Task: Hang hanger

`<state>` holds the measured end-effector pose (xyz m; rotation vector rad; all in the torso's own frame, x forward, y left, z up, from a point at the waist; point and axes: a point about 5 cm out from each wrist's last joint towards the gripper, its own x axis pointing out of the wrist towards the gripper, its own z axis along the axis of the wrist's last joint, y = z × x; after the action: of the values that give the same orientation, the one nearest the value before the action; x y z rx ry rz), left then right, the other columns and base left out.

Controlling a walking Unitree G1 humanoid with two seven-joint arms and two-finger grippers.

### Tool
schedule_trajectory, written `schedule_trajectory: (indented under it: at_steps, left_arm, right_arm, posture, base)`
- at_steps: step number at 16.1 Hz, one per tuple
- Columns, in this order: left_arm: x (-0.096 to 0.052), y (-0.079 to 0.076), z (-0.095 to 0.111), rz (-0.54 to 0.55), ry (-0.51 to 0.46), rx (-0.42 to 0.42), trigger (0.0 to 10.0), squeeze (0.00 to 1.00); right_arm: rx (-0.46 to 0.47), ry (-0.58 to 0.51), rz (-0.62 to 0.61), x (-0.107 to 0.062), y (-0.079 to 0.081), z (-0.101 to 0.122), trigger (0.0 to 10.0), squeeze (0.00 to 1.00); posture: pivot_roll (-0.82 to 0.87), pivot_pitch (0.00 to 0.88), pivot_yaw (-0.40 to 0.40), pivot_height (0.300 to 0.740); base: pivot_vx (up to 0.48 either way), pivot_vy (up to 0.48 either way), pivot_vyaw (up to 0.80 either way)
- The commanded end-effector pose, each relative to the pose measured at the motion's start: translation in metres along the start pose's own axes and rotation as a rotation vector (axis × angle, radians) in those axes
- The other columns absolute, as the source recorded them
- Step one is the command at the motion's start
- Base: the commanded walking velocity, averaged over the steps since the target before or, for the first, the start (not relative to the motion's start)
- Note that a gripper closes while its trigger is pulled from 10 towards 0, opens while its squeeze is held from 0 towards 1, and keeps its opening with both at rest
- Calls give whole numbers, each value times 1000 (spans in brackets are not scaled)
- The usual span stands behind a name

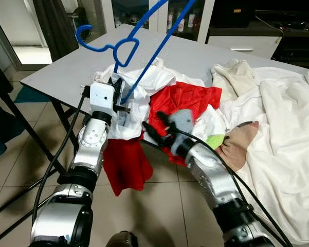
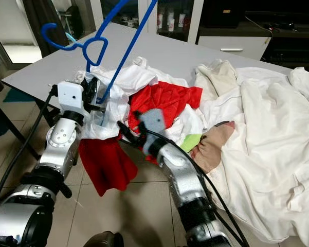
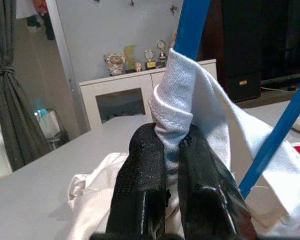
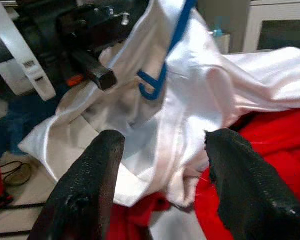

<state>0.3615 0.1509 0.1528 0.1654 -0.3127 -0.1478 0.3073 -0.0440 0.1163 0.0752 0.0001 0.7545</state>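
A: Where is the blue hanger (image 1: 124, 49) at this moment?

B: It stands tilted above the tabletop (image 1: 61, 72), at about 11 o'clock from the pile of clothes. Its hook points to 9 o'clock and its two long bars rise toward 1 o'clock, out of the picture. The lower end sits inside a white garment (image 1: 144, 85).

A: What does the left gripper (image 3: 170, 145) do?

B: Its two black fingers are pressed together on a fold of the white garment, with one blue bar of the hanger just beside the fold. If the bar itself is also pinched, I cannot tell.

A: And the right gripper (image 4: 159, 165)?

B: It is spread wide and holds nothing. It hovers near the white garment, over a red cloth (image 1: 187, 100), at about 4 o'clock from the left gripper.

A: How far is the task, in your opinion?

B: I think it is in the early or middle part. The garment seems partly threaded on the hanger, but it is bunched and not yet spread on the shoulders. No rail is in view, so the hanging itself is left.
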Motion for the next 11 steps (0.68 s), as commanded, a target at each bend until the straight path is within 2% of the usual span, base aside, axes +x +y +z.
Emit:
schedule_trajectory:
  at_steps: [1,5,11]
  left_arm:
    - [1,-2,4,-3,-13,-14,10000,0]
    - [1,-4,6,-2,-23,-50,10000,0]
    - [2,1,18,1,-61,-77,10000,0]
  right_arm:
    - [-2,14,28,6,3,2,10000,0]
    - [21,38,62,19,10,3,10000,0]
    - [-20,92,40,41,17,-1,10000,0]
  posture:
    - [143,0,32,740]
    - [156,0,25,740]
    - [172,0,32,740]
  base:
    - [0,0,0]
    - [0,0,0]
    - [0,0,0]
